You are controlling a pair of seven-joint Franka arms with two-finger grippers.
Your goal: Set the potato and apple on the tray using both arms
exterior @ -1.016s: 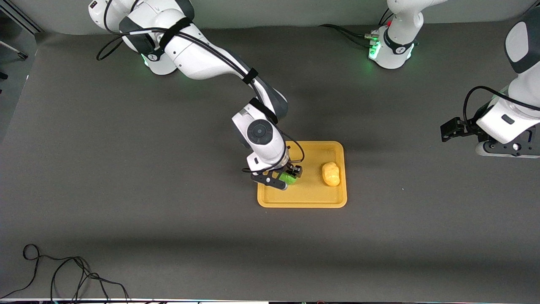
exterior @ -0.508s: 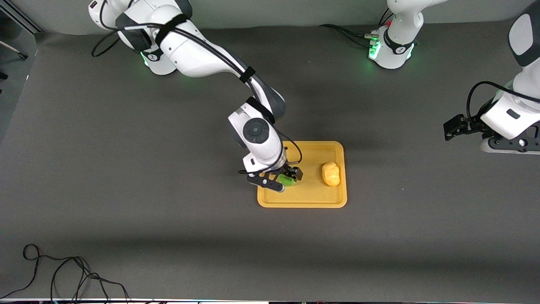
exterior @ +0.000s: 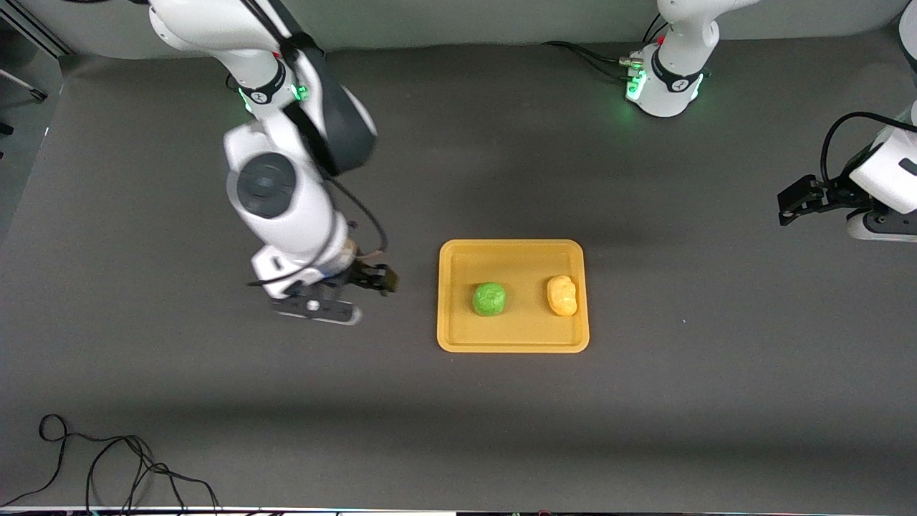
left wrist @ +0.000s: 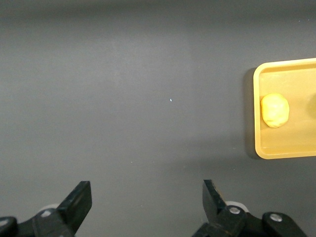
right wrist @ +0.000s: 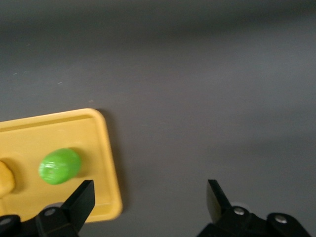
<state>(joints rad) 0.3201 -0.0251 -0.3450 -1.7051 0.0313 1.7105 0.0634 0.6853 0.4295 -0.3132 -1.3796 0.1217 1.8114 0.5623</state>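
Observation:
The yellow-orange tray (exterior: 513, 347) lies mid-table. The green apple (exterior: 489, 299) rests on it toward the right arm's end. The potato (exterior: 562, 295) rests on it toward the left arm's end. My right gripper (exterior: 369, 283) is open and empty, over bare table beside the tray. Its wrist view shows its open gripper (right wrist: 148, 202), the apple (right wrist: 60, 166), the tray's corner (right wrist: 106, 148) and the potato's edge (right wrist: 4, 180). My left gripper (exterior: 794, 203) waits, open and empty, over the left arm's end of the table. Its wrist view shows its open gripper (left wrist: 146, 200), the potato (left wrist: 274, 110) and the tray (left wrist: 257, 118).
Dark grey mat covers the table. A loose black cable (exterior: 107, 466) lies at the corner nearest the front camera at the right arm's end. The arm bases (exterior: 663, 79) stand along the edge farthest from the front camera.
My right gripper let go of the apple on the tray, then swung up and away toward the right arm's end. My left gripper drifted a little farther from the tray.

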